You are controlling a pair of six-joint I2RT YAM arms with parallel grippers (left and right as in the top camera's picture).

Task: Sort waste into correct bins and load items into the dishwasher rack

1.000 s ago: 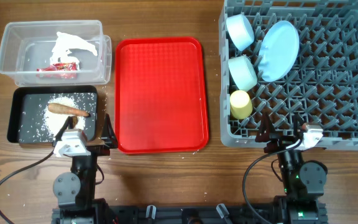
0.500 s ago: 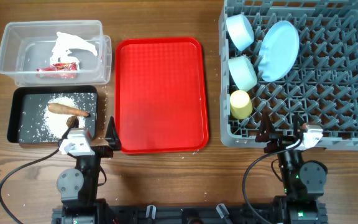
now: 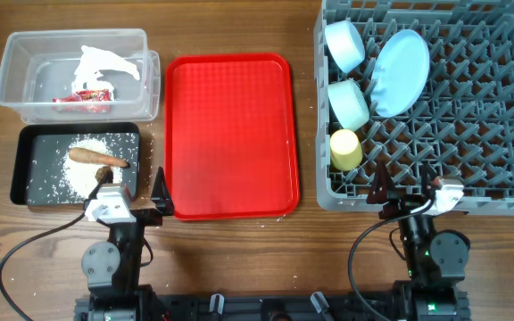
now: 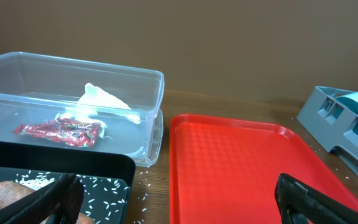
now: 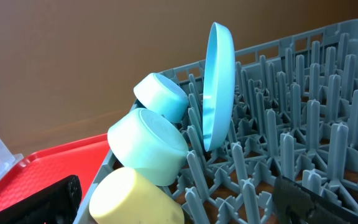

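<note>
Clear tub (image 3: 7, 76): far left of the surface, holding the crumpled white tissue (image 3: 105, 67) and the red-and-white wrapper (image 3: 83, 101).
Black tray (image 3: 16, 165): just beside the tub on the robot's side, holding scattered rice grains (image 3: 74, 169) with the orange-brown carrot (image 3: 96, 158) lying on them.
Rack (image 3: 480, 134): grey, pegged, at right.
Plate (image 3: 400, 73): pale blue, on edge between pegs.
Pale blue bowl (image 3: 344, 45): on its side, far-left corner of the rack.
Green bowl (image 3: 349, 104): on its side, beside the plate.
Yellow cup (image 3: 345, 150): on its side, next along the rack's left edge.
</note>
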